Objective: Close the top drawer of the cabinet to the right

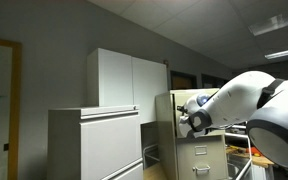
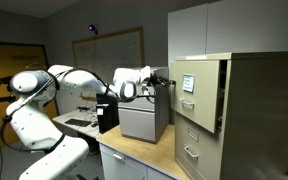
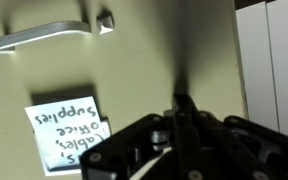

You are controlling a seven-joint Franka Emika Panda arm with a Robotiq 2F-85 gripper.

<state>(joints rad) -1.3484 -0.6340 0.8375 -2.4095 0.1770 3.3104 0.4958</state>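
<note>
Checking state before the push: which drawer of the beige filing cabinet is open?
The top drawer: its front stands out from the cabinet, with the drawer's side exposed. The lower drawers sit flush.

The front of the top drawer (image 2: 188, 85) stood close ahead of the hand (image 2: 168, 78), barring the way forward. A grey box (image 2: 144, 122) on the counter (image 2: 134, 157) filled the room below; above lay open.
</note>
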